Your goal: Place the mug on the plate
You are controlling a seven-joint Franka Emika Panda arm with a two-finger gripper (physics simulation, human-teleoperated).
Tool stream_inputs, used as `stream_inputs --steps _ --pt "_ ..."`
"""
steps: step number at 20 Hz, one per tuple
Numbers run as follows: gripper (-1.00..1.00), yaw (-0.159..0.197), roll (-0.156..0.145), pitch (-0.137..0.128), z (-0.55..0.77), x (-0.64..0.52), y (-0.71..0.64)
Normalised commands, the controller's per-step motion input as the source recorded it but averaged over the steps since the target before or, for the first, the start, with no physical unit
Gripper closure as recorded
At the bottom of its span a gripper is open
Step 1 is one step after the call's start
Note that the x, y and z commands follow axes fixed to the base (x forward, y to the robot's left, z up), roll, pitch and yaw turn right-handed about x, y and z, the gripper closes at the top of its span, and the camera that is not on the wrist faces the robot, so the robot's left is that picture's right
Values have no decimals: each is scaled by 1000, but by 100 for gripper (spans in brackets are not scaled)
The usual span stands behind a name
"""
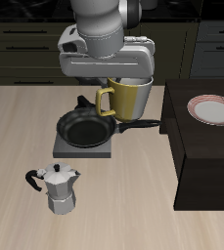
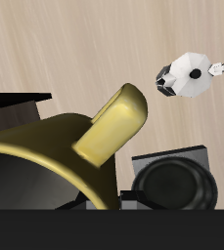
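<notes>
The olive-yellow mug with its yellow loop handle hangs in the air, held by its rim in my gripper, which is shut on it. It is above the handle side of the black frying pan. In the wrist view the mug's rim and handle fill the frame close up; my fingertips are not clearly visible there. The small white plate with a reddish-pink rim lies on top of a dark raised block, beside the mug and apart from it.
The frying pan sits on a grey burner plate; it also shows in the wrist view. A silver moka pot with a black handle stands nearer the table's front edge, and shows in the wrist view.
</notes>
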Motion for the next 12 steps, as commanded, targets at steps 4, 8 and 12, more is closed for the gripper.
stream_inputs --steps 4,8,12 --pt "100 -10 19 -72 491 -481 68" --pt "100 26 46 -70 416 -488 213" --pt "100 10 16 -67 394 -470 167"
